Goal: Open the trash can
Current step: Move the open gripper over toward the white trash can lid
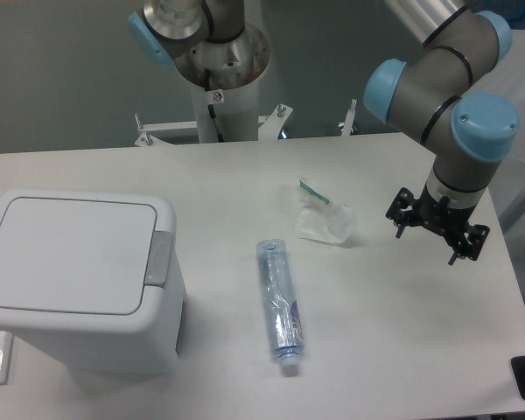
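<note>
White boxy plastic trash can (79,280) sits front-left on table, flat lid shut, grey push tab (159,259) untouched; task not started. Gripper (437,226) hovers far right, holding nothing, finger opening unclear

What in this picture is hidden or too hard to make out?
- Gripper: the fingers are hidden under the wrist, so open or shut is unclear.
- Trash can: lid down, inside hidden; the left side is cut by the frame edge.
- Bottle: its label is too blurred to read.
- Crumpled wrapper: too small to identify.
</note>
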